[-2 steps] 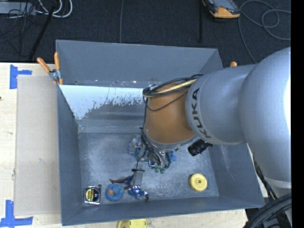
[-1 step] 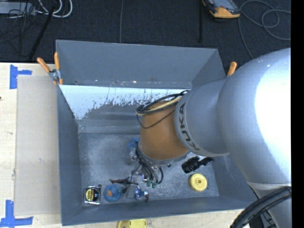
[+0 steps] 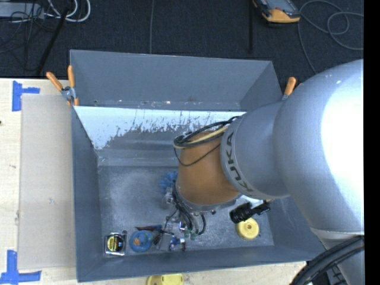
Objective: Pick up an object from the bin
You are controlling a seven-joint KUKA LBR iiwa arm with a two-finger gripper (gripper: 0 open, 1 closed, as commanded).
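Pincer (image 3: 177, 235) near bin front wall (image 3: 225, 260), blue disc (image 3: 141, 240) beside

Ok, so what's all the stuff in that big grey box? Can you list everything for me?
tape measure: one, yellow and black, front left corner of the bin
disc: one, blue, just right of the tape measure
crumpled thing: one, blue, middle of the bin, partly hidden by the arm
round toy: one, yellow with a black part, front right
bin: one, grey metal
arm: one, silver with an orange cover, from the right
pincer: one, dark, low by the disc
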